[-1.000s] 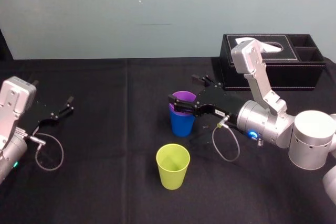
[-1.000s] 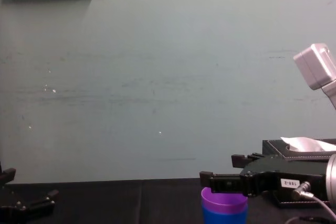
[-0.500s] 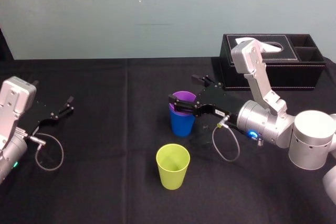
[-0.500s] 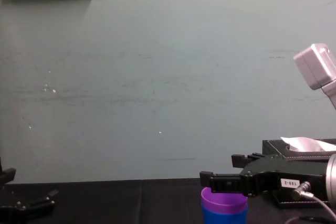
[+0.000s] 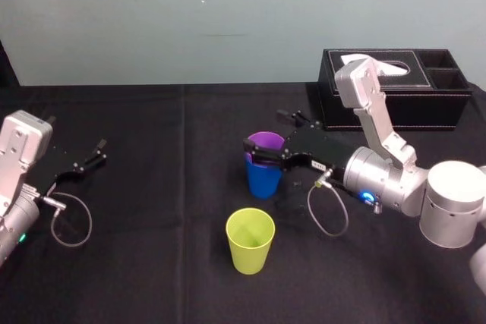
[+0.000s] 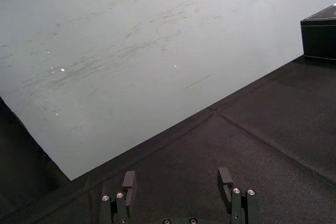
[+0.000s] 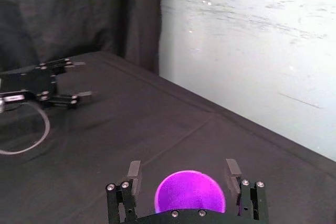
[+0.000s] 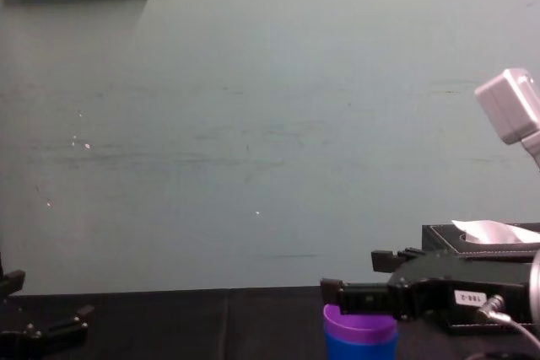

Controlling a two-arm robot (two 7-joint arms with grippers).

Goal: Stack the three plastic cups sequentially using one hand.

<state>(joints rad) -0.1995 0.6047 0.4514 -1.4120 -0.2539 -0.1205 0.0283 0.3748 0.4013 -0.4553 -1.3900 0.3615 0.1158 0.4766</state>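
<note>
head view: found purple tapered plastic cup (image 5: 266, 142) nested inside bright blue tapered plastic cup (image 5: 263, 180), both upright mid-table on black cloth (image 5: 152, 263). saw yellow-green tapered plastic cup (image 5: 250, 242) upright on its own, nearer the robot, apart from the nested pair. caught right black gripper (image 5: 264, 131), white label on its body, level with the purple rim, one finger either side of the cup. checked right wrist view: saw gaps between the purple cup and both fingers (image 7: 134, 174), so spread wide, gripping nothing. noted black tissue box (image 5: 395, 89) at back right, behind the right arm. found left black gripper (image 5: 97, 152) parked at far left over the cloth, fingers (image 6: 127, 179) apart, empty.
</note>
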